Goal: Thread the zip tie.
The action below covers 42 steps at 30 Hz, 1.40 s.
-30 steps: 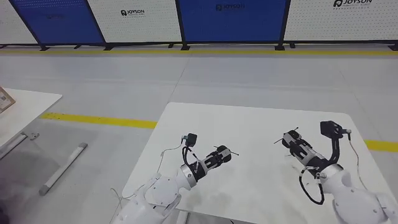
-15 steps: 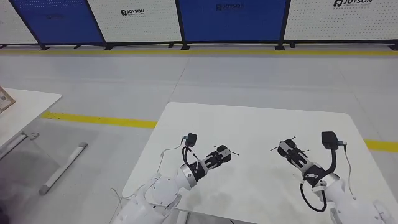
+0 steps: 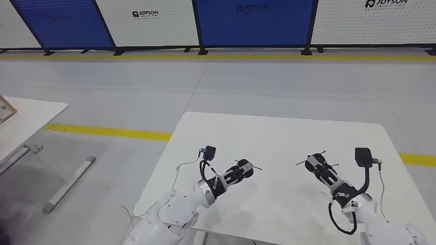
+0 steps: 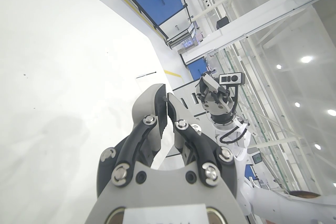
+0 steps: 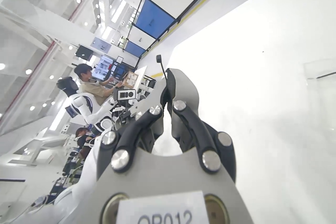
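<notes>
Two grippers hover over the white table (image 3: 286, 133), several hand widths apart. My left gripper (image 3: 242, 171) is shut on a thin black zip tie (image 3: 256, 168) whose ends stick out on both sides. In the left wrist view a small black bit shows between the closed fingertips (image 4: 163, 93), and a thin black strip (image 4: 146, 74) lies beyond them. My right gripper (image 3: 315, 163) is shut on a zip tie (image 3: 300, 162) too. In the right wrist view its square head (image 5: 158, 58) stands above the closed fingertips (image 5: 174, 83). The right gripper (image 4: 208, 86) also shows facing the left one.
The table's far edge and rounded corners lie beyond both grippers, with grey floor and a yellow line behind. Bare tabletop stretches between and ahead of the arms. Another white table (image 3: 27, 119) stands off to the left.
My right gripper has shifted slightly toward the table's near edge and toward the left gripper, still holding its zip tie. The left arm has not moved.
</notes>
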Each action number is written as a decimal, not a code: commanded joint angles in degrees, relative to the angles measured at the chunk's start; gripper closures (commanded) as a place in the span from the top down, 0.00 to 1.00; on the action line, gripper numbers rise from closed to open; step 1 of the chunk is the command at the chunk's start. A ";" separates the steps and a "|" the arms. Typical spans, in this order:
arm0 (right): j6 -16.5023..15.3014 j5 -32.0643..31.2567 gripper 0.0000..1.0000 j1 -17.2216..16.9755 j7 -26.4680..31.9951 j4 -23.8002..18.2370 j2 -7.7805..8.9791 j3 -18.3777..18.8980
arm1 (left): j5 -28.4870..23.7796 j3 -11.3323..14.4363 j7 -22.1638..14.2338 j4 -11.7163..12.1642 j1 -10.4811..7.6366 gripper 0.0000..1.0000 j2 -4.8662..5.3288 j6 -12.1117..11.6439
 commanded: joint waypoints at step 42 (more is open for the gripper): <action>-5.80 -6.84 0.00 2.27 -23.87 9.53 -4.93 -16.48 | 0.00 0.00 0.00 0.00 0.00 0.00 0.00 0.00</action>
